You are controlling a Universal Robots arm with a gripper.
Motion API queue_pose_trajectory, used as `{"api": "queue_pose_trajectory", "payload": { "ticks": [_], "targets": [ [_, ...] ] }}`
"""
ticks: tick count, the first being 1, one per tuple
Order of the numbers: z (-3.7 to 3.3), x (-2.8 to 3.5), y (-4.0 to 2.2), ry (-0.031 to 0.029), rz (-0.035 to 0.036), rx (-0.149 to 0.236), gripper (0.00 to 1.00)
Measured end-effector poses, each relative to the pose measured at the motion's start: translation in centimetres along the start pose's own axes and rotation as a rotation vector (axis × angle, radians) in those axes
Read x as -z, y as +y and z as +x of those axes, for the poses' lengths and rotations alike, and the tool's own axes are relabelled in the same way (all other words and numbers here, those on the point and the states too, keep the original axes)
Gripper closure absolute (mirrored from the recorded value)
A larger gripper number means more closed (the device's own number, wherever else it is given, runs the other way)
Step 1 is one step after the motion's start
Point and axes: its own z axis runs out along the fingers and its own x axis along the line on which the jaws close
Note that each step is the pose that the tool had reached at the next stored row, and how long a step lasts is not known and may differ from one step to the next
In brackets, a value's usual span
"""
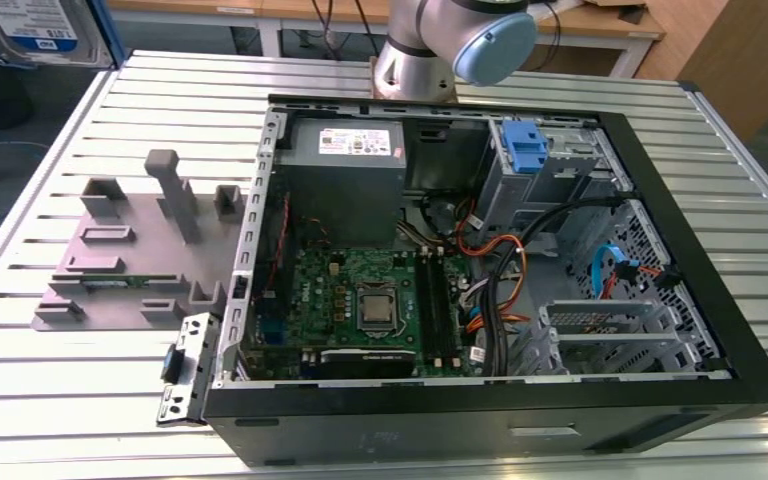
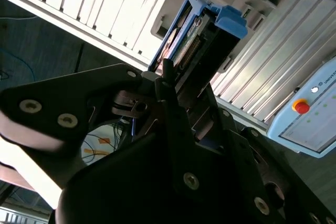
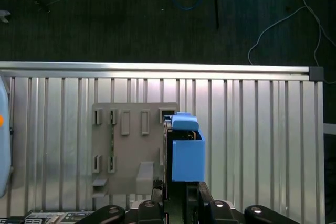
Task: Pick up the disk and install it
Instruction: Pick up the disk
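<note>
Black gripper (image 2: 169,85), close up in both wrist views, pinches one end of the disk (image 3: 186,153), which has blue rails along its sides. It is held above the slatted table (image 3: 252,129), at the edge of a grey holder plate (image 3: 128,150). Bare slats run to the table's rim. In the exterior view, the open computer case (image 1: 491,250) lies beside that plate.

Blue-railed disk (image 3: 187,153) between jaws
</note>
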Motion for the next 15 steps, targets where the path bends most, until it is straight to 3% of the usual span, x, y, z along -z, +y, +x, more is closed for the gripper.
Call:
{"api": "queue_pose_trajectory", "payload": {
  "ticks": [15],
  "targets": [
    [-0.02,0.38,0.01,-0.0001,0.0001,0.0,0.65]
  ]
}}
